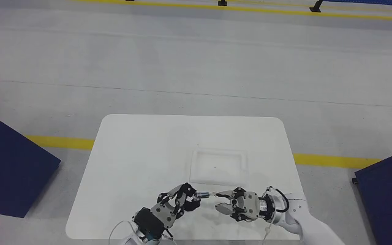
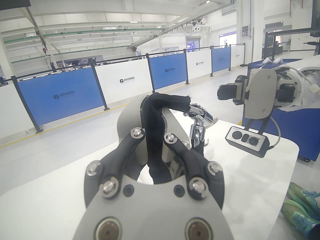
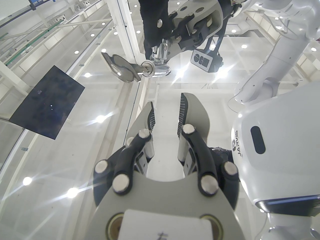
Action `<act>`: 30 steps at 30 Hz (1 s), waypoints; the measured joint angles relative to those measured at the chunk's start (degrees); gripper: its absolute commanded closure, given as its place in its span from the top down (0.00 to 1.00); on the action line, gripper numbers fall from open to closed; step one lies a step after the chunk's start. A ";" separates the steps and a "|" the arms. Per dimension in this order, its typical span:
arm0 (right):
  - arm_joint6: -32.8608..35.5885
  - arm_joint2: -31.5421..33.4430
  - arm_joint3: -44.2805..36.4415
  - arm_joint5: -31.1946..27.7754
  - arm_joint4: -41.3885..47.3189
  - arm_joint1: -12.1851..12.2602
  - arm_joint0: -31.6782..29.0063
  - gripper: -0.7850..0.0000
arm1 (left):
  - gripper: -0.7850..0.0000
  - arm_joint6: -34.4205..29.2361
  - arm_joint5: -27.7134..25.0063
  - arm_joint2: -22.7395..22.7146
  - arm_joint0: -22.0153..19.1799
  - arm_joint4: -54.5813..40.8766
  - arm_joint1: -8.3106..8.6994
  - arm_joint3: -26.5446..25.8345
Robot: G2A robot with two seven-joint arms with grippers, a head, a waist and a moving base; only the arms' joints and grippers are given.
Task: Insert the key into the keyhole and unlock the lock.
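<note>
Your left gripper [image 3: 162,41] was clamped on the lock [image 3: 160,62], its fingers [image 3: 152,16] pinching the black fabric sleeve and holding it up off the table [image 1: 141,159], over the near part of the top. The key [image 3: 120,67] sat with its blade in the keyhole and its flat head sticking out to the side, tilted a little and touched by nothing but the lock. Your right gripper [image 3: 167,102] was spread open and held nothing. Its ribbed pads [image 3: 150,117] faced each other across a clear gap, and the tips stood near the key but apart from it. From above you could see the two grippers nose to nose near the front edge of the table, with the lock and the key in line between them — the lock on the left gripper's side, the key's head toward the right one. From the left wrist, the right gripper showed just beyond the lock, at about the same height. A shallow white tray [image 1: 202,174] lay farther back on the table — well apart from both grippers
</note>
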 measured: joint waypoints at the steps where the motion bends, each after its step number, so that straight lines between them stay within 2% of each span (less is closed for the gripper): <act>1: 0.07 -0.01 0.05 0.00 -0.11 0.01 0.04 0.35 | 0.00 0.01 0.03 0.00 -0.01 -0.03 0.00 0.01; 3: 0.33 0.27 0.05 -0.19 -0.72 0.01 0.17 0.43 | 0.00 0.02 0.09 -0.01 -0.02 -0.18 -0.02 0.02; 6: 1.71 1.41 -0.96 -2.96 -4.39 0.02 0.36 0.47 | 0.00 0.05 0.04 0.00 0.00 -0.88 -0.06 0.03; 10: 8.65 2.52 -2.35 -9.56 -14.64 0.24 -0.40 0.47 | 0.00 0.40 -0.22 -0.12 0.11 -3.40 -0.19 0.03; 14: 17.73 3.15 -1.95 -17.90 -29.21 0.95 -2.17 0.44 | 0.00 0.69 -0.48 -0.49 0.07 -5.53 -0.28 0.06; 17: 22.60 3.20 -0.10 -20.68 -33.95 1.23 -3.47 0.43 | 0.00 0.84 -0.67 -0.55 0.08 -5.98 -0.31 0.06; 22: 24.18 2.83 2.16 -22.47 -34.78 1.15 -4.14 0.37 | 0.00 0.85 -0.76 -0.49 0.18 -6.17 -0.36 -0.11; 30: 23.32 0.36 4.68 -26.53 -32.85 0.03 -2.01 0.37 | 0.00 0.94 -1.13 -0.45 0.25 -6.09 -0.39 -0.22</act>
